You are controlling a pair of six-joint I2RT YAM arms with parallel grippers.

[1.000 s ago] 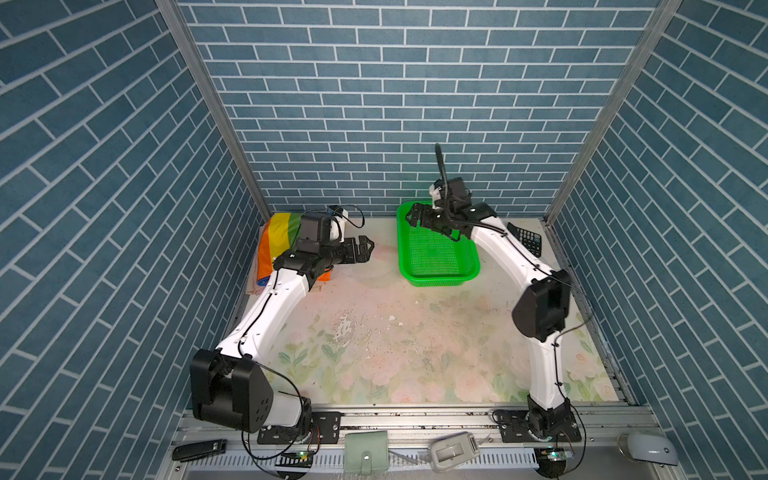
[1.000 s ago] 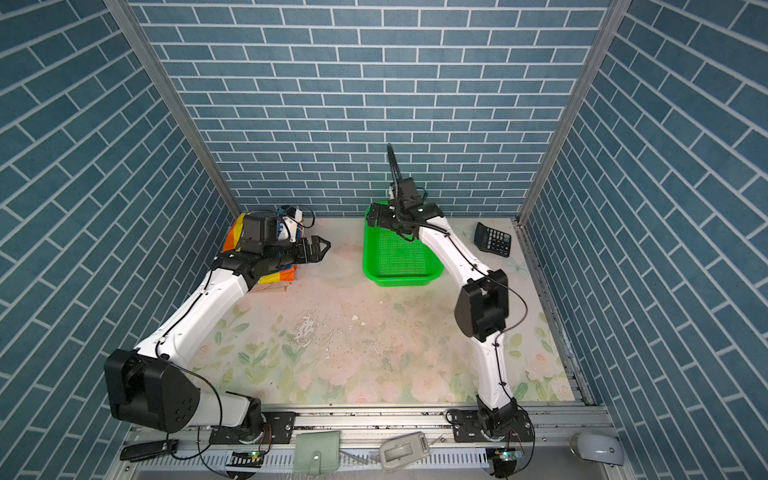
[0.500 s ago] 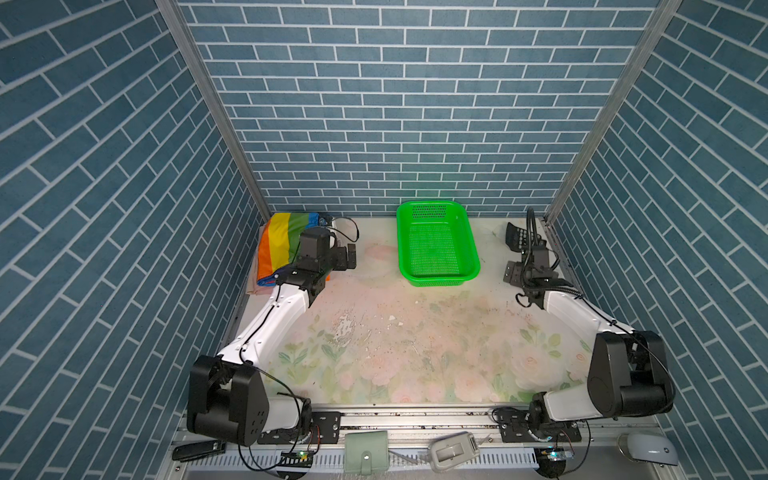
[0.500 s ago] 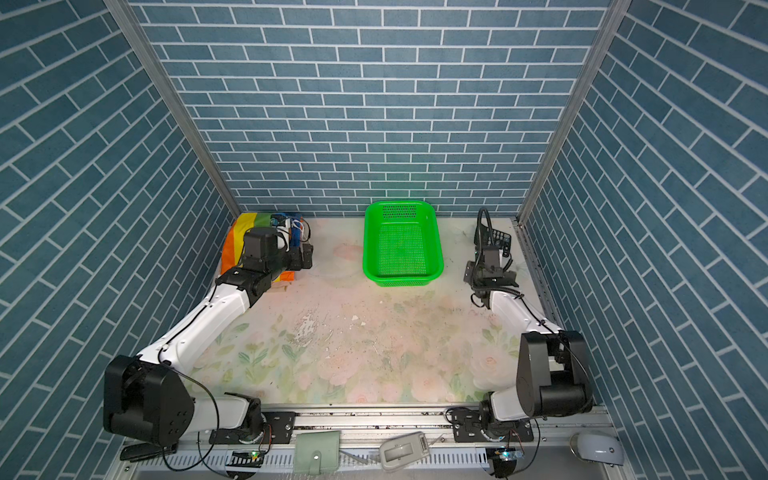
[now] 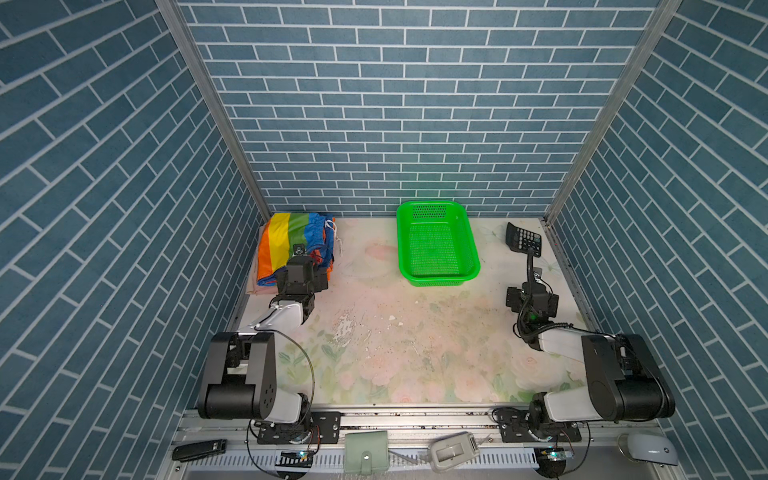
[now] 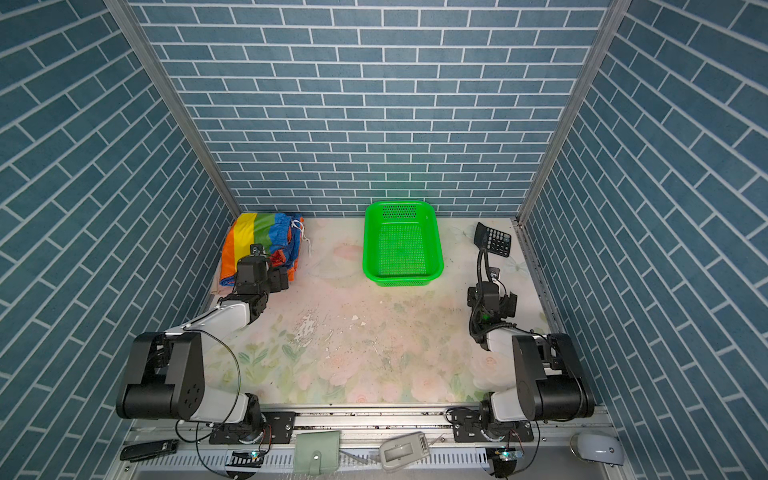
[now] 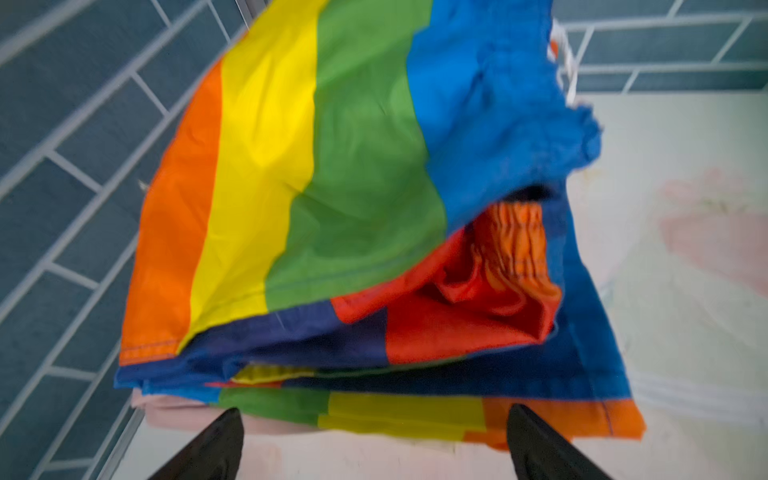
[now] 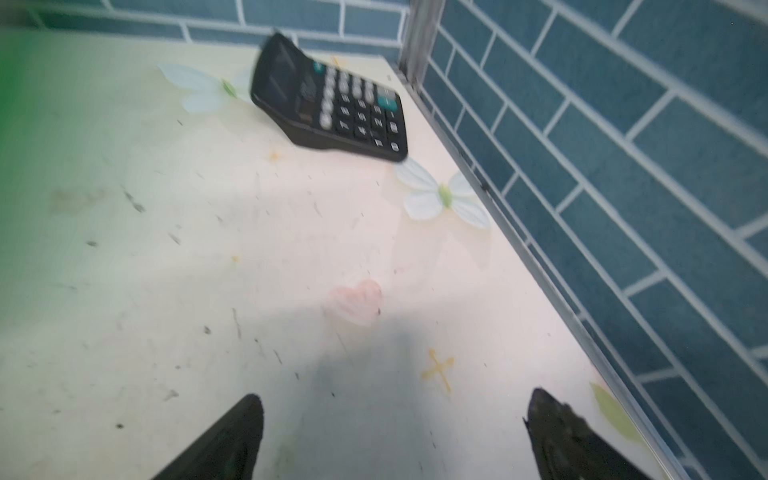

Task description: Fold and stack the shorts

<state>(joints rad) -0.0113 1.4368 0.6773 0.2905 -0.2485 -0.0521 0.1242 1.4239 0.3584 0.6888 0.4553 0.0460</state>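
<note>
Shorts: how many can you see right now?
2. The rainbow-striped shorts lie folded on top, in the far left corner. A pale pink cloth edge shows beneath them, likely a second pair. More may be hidden underneath.

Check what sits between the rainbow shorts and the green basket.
Nothing: only bare flowered tabletop between the rainbow shorts and the green basket, seen in both top views.

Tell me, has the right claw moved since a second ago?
Yes. The right gripper left the green basket and now sits right of it, near the calculator.
</note>
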